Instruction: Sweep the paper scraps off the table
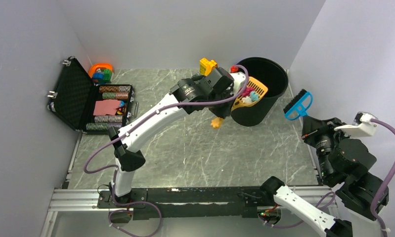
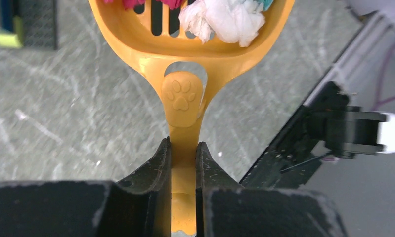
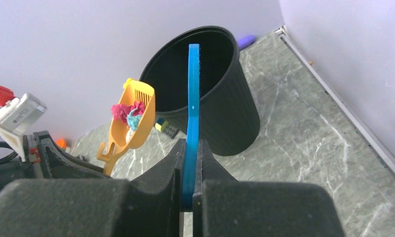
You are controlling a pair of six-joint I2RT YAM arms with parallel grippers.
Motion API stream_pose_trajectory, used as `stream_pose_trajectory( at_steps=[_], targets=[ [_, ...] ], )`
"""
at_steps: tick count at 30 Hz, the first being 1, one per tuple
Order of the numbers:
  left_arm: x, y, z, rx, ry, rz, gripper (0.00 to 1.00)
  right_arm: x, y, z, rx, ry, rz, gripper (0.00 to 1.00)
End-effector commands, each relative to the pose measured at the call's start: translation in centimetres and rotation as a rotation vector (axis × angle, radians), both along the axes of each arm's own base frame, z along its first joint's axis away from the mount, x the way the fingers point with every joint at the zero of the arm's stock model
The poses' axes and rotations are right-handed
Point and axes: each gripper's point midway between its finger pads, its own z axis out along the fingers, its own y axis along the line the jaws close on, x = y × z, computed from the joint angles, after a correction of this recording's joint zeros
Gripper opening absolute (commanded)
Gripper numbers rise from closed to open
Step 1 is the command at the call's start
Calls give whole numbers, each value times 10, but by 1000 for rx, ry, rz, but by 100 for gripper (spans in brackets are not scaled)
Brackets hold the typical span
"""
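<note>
The left gripper (image 2: 183,148) is clenching the handle of one orange slotted plastic scoop (image 1: 254,93), holding it tilted right at the rim of the one black ribbed plastic bin (image 1: 272,74) in the far right corner of the bench (image 1: 200,153). The crumpled paper scraps (image 2: 224,19) are riding in that scoop: pink, white and teal wads, maybe four or five, bunched too tightly to count firmly. By the right edge, the right gripper (image 3: 188,148) is grasping one blue plastic brush (image 3: 193,94), raised clear. No loose scraps are showing on the marbled surface, so the sweeping looks done; only the dump into the bin seems left.
</note>
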Motion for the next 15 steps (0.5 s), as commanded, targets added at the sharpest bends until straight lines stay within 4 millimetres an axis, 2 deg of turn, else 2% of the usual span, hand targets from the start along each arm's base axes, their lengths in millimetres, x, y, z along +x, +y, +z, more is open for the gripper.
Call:
stream_pose_trajectory(
  at_steps=[1,5,8,12,15],
  targets=[
    [7,-47,43,-294,55,-141,0,-4,-19,11,38,-65,-95,0],
    [22,-79,61,-497,150,-199,0,-1,-17,8,16,-38,-97,0],
    [36,-93,72,-638,251,-217,0,1,-11,6,24,-39,-69,0],
    [62,-92,68,-791,492,-166,0,1,-5,7,43,-70,-33,0],
    [75,-86,69,-901,655,-160,0,3,-2,6,39,-67,-22,0]
  ],
)
